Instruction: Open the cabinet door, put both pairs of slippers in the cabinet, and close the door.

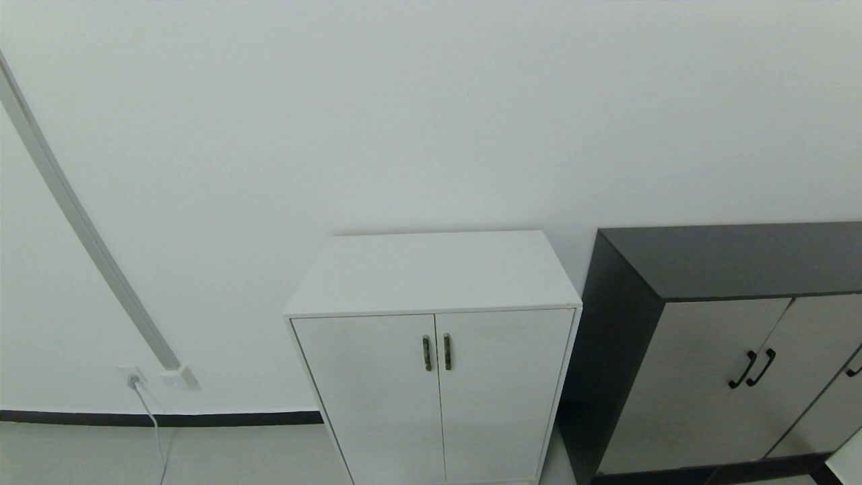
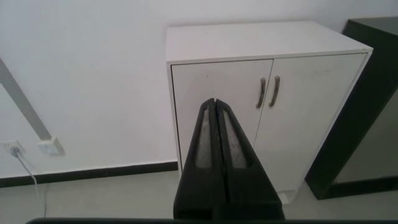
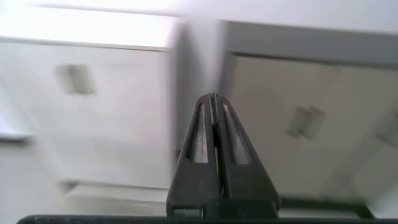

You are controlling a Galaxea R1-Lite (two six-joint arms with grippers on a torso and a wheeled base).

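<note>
A white two-door cabinet stands against the wall with both doors closed; two dark vertical handles sit side by side at the middle seam. In the left wrist view the same cabinet lies ahead, and my left gripper is shut with nothing in it, some way short of the left door. My right gripper is shut and empty too, held off in front of the gap between the white cabinet and the darker one.
A black cabinet with grey doors and black handles stands close on the right of the white one. A wall socket with a cable and a slanted white conduit are on the left. Grey floor runs along the wall.
</note>
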